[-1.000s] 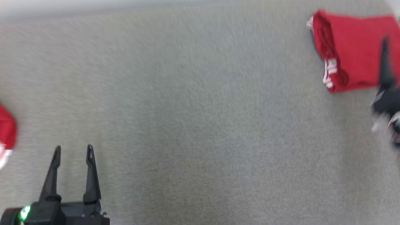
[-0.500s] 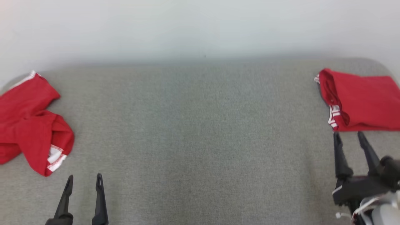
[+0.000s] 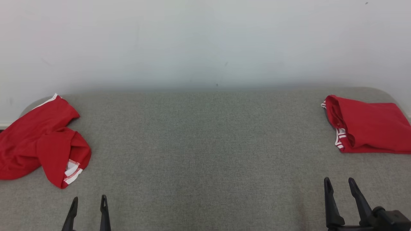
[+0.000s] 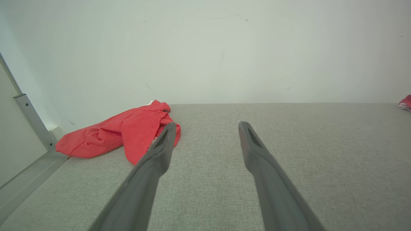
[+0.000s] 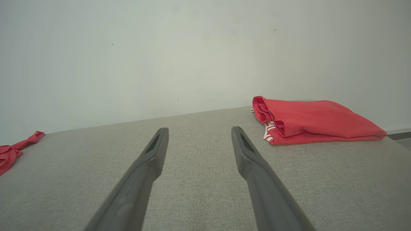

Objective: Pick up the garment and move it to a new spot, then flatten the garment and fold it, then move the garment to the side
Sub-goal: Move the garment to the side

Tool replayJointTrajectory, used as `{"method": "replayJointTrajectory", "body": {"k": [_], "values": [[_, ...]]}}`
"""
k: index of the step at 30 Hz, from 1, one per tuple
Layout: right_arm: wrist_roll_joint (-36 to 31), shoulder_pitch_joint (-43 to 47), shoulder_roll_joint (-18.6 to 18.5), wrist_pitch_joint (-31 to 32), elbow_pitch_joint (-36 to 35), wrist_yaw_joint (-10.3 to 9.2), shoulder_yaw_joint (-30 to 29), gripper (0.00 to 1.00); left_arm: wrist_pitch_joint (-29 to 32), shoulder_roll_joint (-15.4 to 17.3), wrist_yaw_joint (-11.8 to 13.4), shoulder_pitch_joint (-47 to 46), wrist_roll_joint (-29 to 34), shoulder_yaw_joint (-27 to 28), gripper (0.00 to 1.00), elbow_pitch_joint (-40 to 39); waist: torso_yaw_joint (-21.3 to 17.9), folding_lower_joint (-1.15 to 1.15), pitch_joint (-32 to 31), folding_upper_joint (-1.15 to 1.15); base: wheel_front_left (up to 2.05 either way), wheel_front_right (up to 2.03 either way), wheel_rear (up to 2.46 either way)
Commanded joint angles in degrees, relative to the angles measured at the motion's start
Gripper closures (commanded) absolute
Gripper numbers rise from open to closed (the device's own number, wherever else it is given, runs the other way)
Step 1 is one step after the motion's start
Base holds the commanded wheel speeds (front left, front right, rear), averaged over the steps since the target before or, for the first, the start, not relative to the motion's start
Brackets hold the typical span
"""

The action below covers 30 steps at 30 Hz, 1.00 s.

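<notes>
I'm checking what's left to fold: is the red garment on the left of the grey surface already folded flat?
No, the left garment lies in a crumpled heap, with one white-trimmed cuff flopped open.

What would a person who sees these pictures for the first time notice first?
Two bright red pieces stand out on the grey fabric surface: a crumpled red garment at its left edge and a folded red garment at its right edge. Nearer the robot, the left gripper and the right gripper are both open, holding nothing.
</notes>
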Motion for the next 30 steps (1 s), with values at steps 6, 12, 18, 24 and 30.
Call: {"method": "replayJointTrajectory", "body": {"k": [6,12,18,24,30], "values": [[-2.1,2.1,1.7,-0.9,0.0,-0.14,0.3,0.0,0.0,1.0,0.3,1.1,0.9,-0.6,0.0,1.1,0.1,0.01,-1.3,0.0,0.0,0.0,0.0],[-3.2,2.0,2.1,-1.7,0.1,-0.14,0.4,0.0,0.9,1.6,0.4,1.2,1.1,-1.1,0.0,1.2,0.2,0.01,-1.5,0.0,0.0,0.0,0.0],[-4.5,1.4,1.5,-2.4,0.4,-0.14,1.2,0.0,1.3,1.9,0.6,1.3,0.8,-1.2,0.0,1.2,0.6,0.01,-1.4,0.0,0.0,0.0,0.0],[-4.8,1.1,1.8,-2.9,0.8,-0.14,1.6,0.0,1.8,2.2,1.1,1.4,1.2,-1.7,0.0,0.6,1.1,0.01,-1.2,0.0,0.0,0.0,0.0],[-5.0,1.0,1.9,-3.3,1.3,-0.14,1.5,0.0,2.2,2.5,1.5,1.5,1.2,-1.8,0.0,0.1,1.1,0.01,-1.0,0.0,0.0,0.0,0.0]]}}
